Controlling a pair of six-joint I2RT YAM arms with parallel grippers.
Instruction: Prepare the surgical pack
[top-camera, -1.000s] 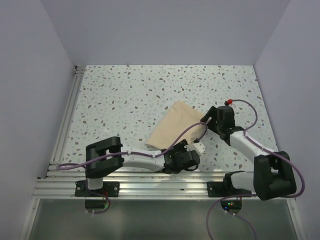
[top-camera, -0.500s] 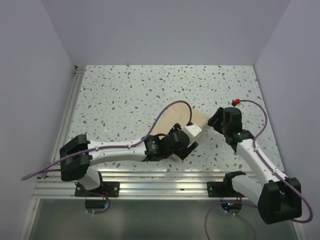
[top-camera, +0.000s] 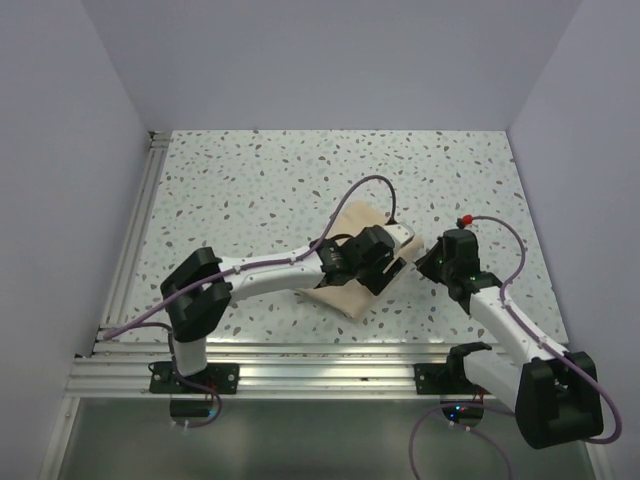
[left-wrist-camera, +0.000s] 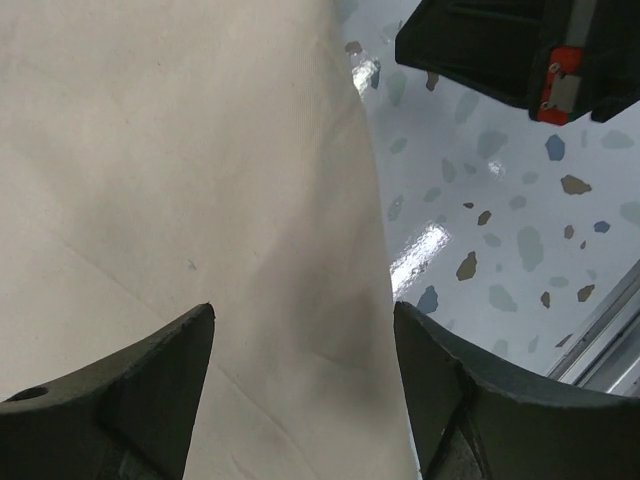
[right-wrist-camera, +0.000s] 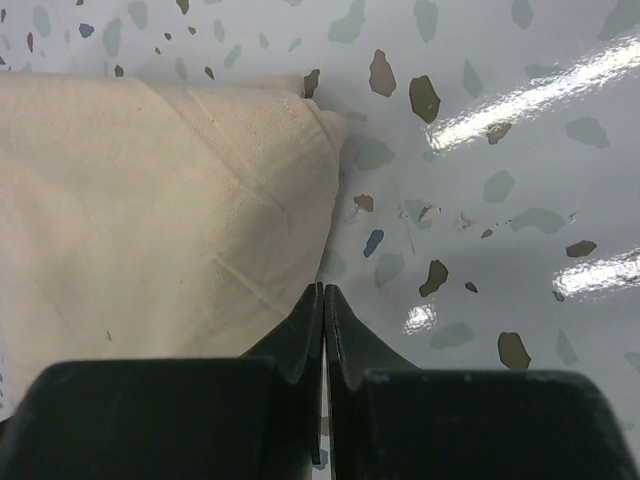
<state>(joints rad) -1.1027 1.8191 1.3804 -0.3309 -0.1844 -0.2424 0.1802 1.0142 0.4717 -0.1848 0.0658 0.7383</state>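
Note:
The surgical pack (top-camera: 342, 292) is a folded beige-tan wrap bundle lying on the speckled table, partly hidden under my left arm. My left gripper (top-camera: 388, 266) hangs over the pack's right side, open. In the left wrist view its fingers (left-wrist-camera: 150, 400) straddle the wrap (left-wrist-camera: 180, 170) with cloth below the gap and nothing pinched. My right gripper (top-camera: 427, 264) sits just right of the pack. In the right wrist view it is shut (right-wrist-camera: 323, 292), its tips at the edge of the wrap (right-wrist-camera: 150, 200), with no cloth seen between them.
The speckled tabletop (top-camera: 260, 190) stretches far and left of the pack. An aluminium rail (top-camera: 300, 365) runs along the near edge, and another (top-camera: 135, 240) along the left. Purple cables loop above both arms. The right gripper's black head (left-wrist-camera: 520, 50) is close to my left fingers.
My left arm has swung farther onto the pack with its jaws wider. The right gripper has gone from open to shut and shifted slightly toward the near rail.

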